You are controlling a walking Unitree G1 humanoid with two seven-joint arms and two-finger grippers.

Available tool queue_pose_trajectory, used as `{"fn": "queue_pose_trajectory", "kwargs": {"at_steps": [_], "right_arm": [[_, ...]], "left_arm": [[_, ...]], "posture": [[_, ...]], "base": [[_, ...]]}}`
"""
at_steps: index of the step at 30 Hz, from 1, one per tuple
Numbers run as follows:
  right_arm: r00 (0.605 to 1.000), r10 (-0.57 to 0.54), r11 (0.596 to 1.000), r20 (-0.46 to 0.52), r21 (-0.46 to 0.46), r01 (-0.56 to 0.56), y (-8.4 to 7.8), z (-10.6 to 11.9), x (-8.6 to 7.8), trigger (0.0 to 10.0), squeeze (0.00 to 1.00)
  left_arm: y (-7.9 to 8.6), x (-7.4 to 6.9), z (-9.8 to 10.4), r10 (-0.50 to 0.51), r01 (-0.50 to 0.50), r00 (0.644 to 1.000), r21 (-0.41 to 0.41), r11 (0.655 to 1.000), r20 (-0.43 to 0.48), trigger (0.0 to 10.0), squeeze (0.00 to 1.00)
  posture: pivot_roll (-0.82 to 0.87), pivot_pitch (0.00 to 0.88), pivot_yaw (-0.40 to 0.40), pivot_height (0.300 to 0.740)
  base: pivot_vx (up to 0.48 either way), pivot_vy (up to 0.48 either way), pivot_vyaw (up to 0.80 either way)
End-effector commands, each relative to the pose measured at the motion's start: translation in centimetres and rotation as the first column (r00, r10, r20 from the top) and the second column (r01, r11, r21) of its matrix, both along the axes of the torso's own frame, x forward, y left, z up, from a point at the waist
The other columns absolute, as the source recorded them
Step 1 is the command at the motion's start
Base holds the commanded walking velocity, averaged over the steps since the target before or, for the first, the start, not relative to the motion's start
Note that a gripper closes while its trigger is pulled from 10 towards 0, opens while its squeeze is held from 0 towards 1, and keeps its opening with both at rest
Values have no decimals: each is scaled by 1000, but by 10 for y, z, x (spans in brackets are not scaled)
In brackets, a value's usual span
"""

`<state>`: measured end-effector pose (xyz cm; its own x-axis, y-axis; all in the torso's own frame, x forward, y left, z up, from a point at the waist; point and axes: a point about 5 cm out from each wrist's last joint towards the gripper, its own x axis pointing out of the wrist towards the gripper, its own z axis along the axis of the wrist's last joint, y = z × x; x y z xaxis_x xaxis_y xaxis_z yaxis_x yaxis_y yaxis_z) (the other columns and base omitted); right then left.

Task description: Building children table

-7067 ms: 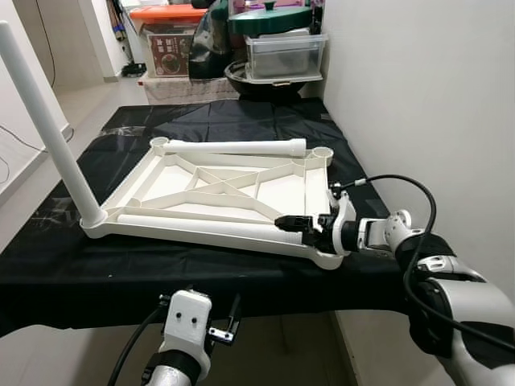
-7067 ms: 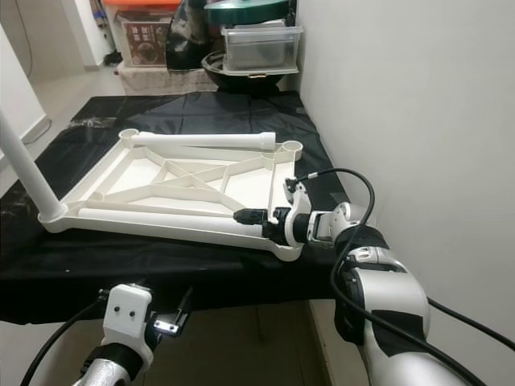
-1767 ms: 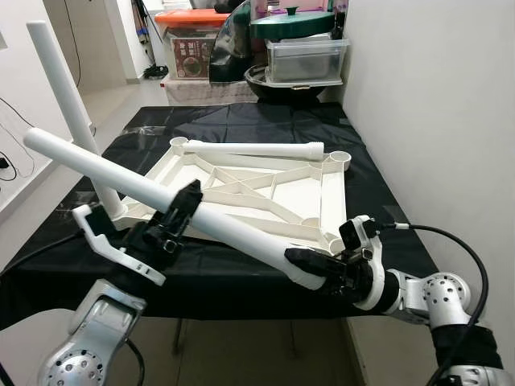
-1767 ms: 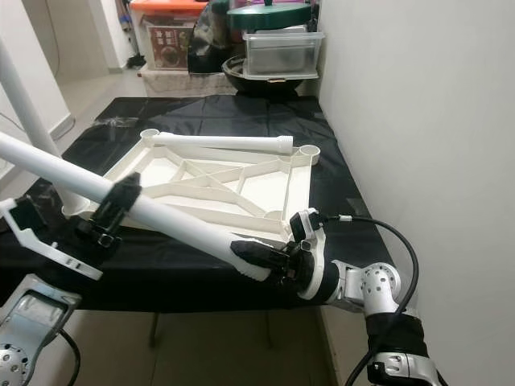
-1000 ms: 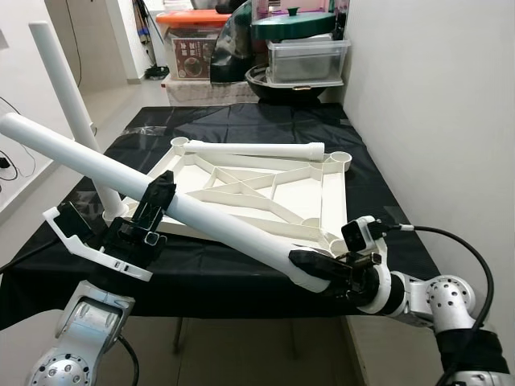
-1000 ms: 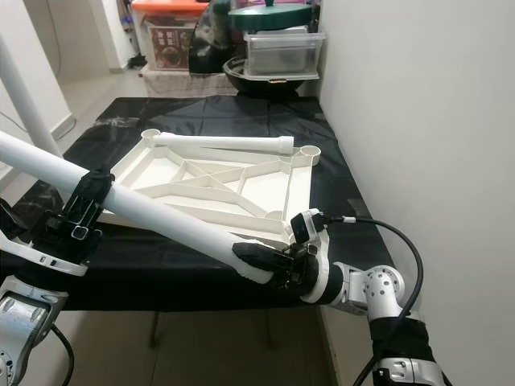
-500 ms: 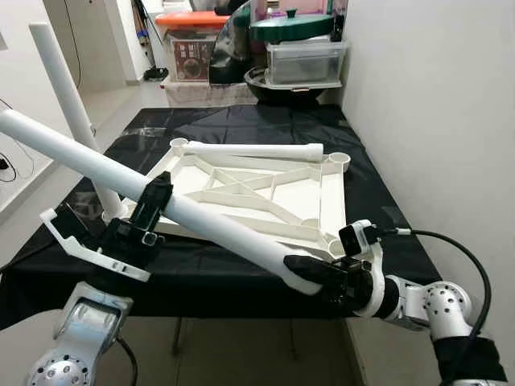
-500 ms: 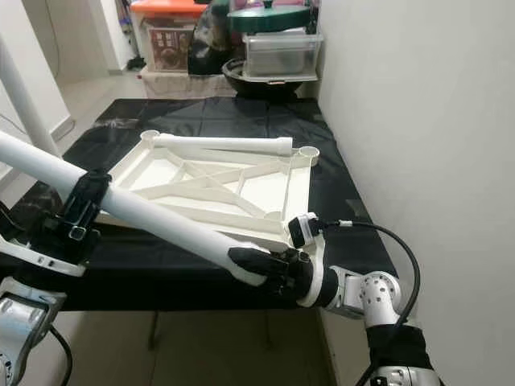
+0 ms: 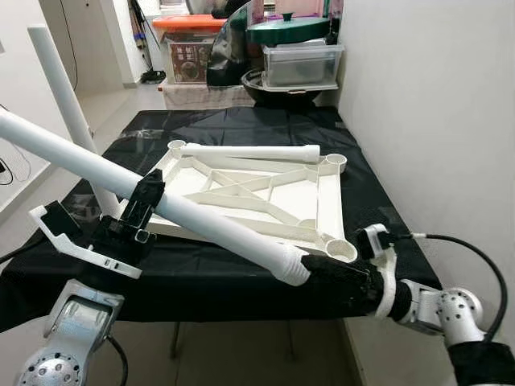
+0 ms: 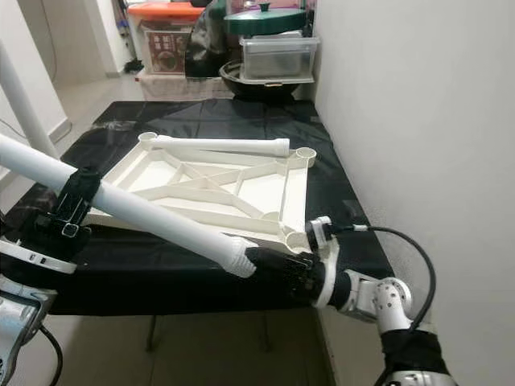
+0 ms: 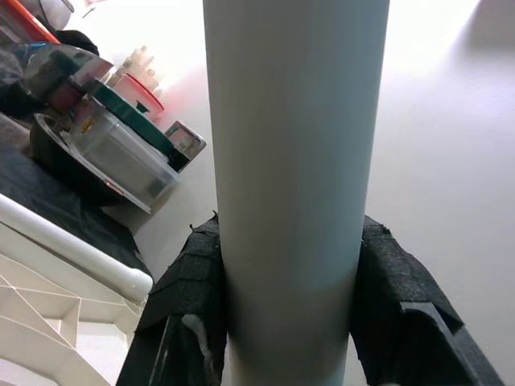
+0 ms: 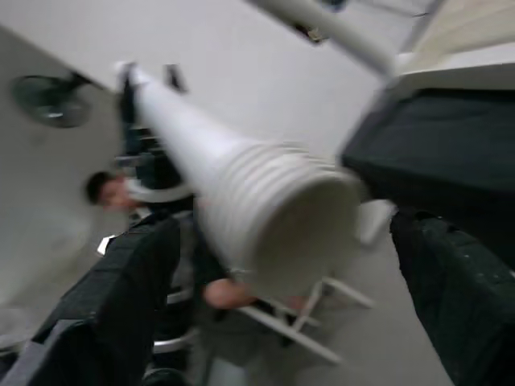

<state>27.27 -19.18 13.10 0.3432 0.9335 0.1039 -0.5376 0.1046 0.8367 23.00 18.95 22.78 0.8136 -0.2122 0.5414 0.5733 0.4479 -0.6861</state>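
The white table frame [image 9: 249, 189] lies upside down on the black-covered table [image 9: 241, 121]. One white leg [image 9: 64, 104] stands upright in its near-left corner. A second leg [image 9: 241, 150] lies along the far edge. My left gripper [image 9: 145, 203] is shut on a third leg [image 9: 209, 229], with its pads [image 11: 189, 297] clamped on both sides of the tube. That leg slants down to a threaded end [image 9: 294, 269], just short of the empty near-right socket [image 9: 342, 251]. My right gripper [image 9: 318, 273] is open, its fingers [image 12: 121, 297] spread wide on either side of the threaded end [image 12: 282, 225].
Storage boxes and a pot with a green lid [image 9: 294, 32] stand behind the table. A white wall [image 9: 434, 121] runs close along the right side. The far-right socket [image 9: 336, 160] is empty. A blurred person [image 12: 109, 193] shows in the right wrist view.
My right gripper has let go of the leg's threaded end and opened. The leg's end has stayed in about the same place, near the near-right socket. The left gripper still holds the tube.
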Motion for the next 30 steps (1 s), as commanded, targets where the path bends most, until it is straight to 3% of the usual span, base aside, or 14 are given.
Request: {"fn": "queue_pose_trajectory", "kwargs": {"at_steps": [1,3,4,5,13,14,15,17,19,20,21,23,25,30], "right_arm": [[1000,-16,999,3,-32,16,-1,-4,1,10000,1000],[996,-82,991,37,-108,85,-8,-5,8,10000,1000],[991,-115,982,62,-144,123,-13,-6,12,10000,0],[984,-157,969,83,-178,170,-18,-6,18,10000,0],[924,-300,906,237,-232,354,-29,8,41,10000,0],[886,-348,860,306,-271,431,-26,15,53,10000,0],[886,-348,860,306,-271,431,-26,15,53,10000,0],[803,-399,792,443,-275,545,-14,31,70,10000,0],[803,-399,792,443,-275,545,-14,31,70,10000,0],[763,-403,752,506,-292,591,-5,36,76,10000,0],[738,-383,746,555,-285,602,6,40,77,10000,0],[723,-362,741,588,-288,606,15,41,77,10000,0],[716,-312,770,625,-275,576,34,43,74,10000,0],[707,-287,787,646,-262,559,49,42,72,10000,0]], "left_arm": [[5,2,2,22,-22,1000,-3,1000,3,0,0],[7,3,2,37,-37,999,7,999,-2,510,0],[7,4,3,39,-39,999,19,999,-6,6471,0],[8,5,3,43,-43,999,29,999,-10,10000,0],[9,10,4,27,-24,999,111,993,-21,10000,0],[8,13,7,1,2,1000,180,984,-15,10000,0],[8,13,7,1,2,1000,180,984,-15,10000,0],[5,19,12,-50,49,999,325,945,-7,10000,0],[5,19,12,-50,49,999,325,945,-7,10000,0],[4,24,15,-52,50,999,408,912,-7,10000,0],[4,28,16,-35,34,999,480,877,-8,10000,0],[4,32,17,-13,12,1000,530,848,-2,10000,0],[5,39,19,35,-34,999,588,808,11,10000,0],[3,45,22,57,-56,998,605,794,17,10000,0]], "posture": [[-45,0,6,740],[-45,0,6,740],[-46,0,3,740],[-46,0,2,740],[-43,0,3,740],[-44,0,8,740],[-44,0,8,740],[-45,0,11,740],[-45,0,11,740],[-45,0,12,740],[-42,0,14,740],[-42,0,14,740],[-38,0,17,740],[-38,0,17,740]], "base": [[0,0,0],[0,0,0],[0,0,0],[0,0,0],[0,0,0],[0,0,0],[0,0,0],[0,0,0],[0,0,0],[0,0,0],[0,0,-750],[0,0,-750],[0,0,-750],[0,0,-750]]}}
